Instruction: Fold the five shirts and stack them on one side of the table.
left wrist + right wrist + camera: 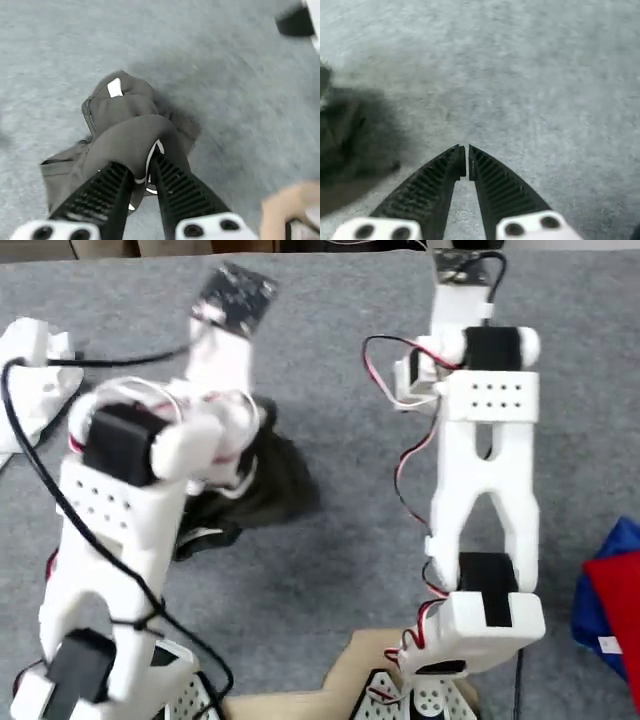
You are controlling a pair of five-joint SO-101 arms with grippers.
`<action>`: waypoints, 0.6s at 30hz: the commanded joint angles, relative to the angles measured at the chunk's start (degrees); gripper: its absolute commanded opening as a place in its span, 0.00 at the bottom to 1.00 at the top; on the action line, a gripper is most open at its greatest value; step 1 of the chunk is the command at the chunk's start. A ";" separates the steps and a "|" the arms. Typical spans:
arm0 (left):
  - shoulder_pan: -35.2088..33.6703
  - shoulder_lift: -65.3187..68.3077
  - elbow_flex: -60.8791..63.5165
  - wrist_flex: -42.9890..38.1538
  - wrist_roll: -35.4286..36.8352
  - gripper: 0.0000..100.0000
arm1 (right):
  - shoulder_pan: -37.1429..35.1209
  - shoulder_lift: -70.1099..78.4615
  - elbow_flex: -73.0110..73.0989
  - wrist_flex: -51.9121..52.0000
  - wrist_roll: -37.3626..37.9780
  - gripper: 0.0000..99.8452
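A dark grey shirt [125,115] lies bunched on the grey table cover, a white label [115,87] showing at its collar. My left gripper [142,165] is shut on a raised fold of this shirt. In the high view the same shirt [280,480] sits crumpled under the left arm [130,500]. My right gripper [466,161] is shut with nothing between its fingers, well above bare cover, and the dark shirt [350,135] lies off to one side of it. The right arm [485,470] stretches toward the far side of the table.
A blue shirt [600,570] and a red shirt [615,600] lie at the right edge of the table. A tan cardboard piece [300,702] sits at the near edge between the arm bases. Cables [30,440] trail on the left.
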 commanded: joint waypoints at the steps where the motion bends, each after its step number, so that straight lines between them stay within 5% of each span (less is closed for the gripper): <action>1: 4.04 -5.93 4.13 0.62 0.18 0.06 | 3.82 0.13 -2.33 0.44 -0.26 0.03; 6: 4.75 -12.44 7.38 0.62 0.44 0.23 | 5.32 0.13 -2.33 2.11 -0.26 0.03; 9: 3.52 -16.04 6.95 0.62 2.20 0.25 | 5.05 0.22 -2.24 4.22 -0.26 0.03; 18: -16.97 -18.68 12.22 0.18 1.85 0.25 | 4.00 0.22 -0.22 5.27 -0.26 0.03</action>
